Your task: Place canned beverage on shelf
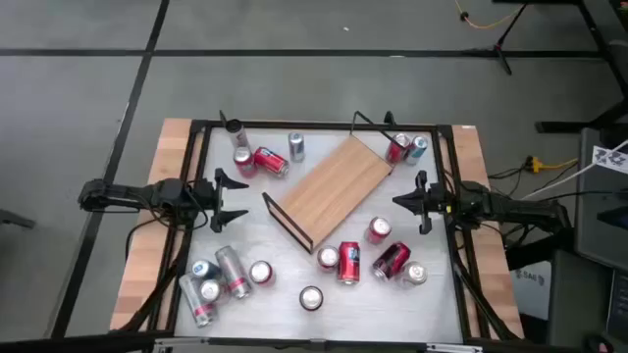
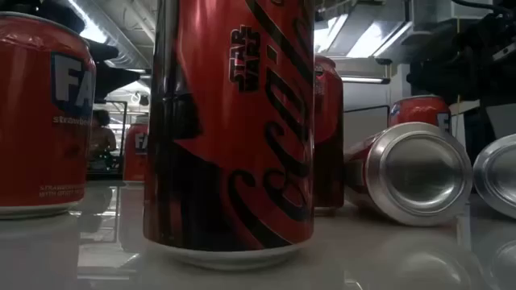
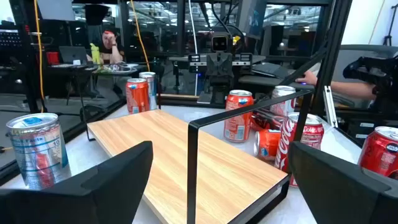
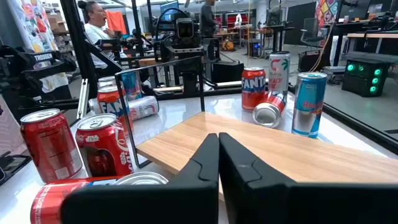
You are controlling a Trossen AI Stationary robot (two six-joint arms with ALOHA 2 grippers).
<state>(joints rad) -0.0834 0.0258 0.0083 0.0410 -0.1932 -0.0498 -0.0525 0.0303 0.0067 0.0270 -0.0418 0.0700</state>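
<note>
The shelf, a light-wood board with black wire rails at its ends, lies flat and slantwise in the middle of the white tabletop. No can stands on it. Red and silver cans stand or lie around it: a red can near the front, a lying red can at the far left, and two cans at the far right. My left gripper is open and empty, left of the shelf, facing it. My right gripper is shut and empty, right of the shelf.
A cluster of silver and blue cans lies at the front left, and several red cans at the front right. The low view is filled by a red Coca-Cola can. The black table frame runs round the top. People sit beyond the table.
</note>
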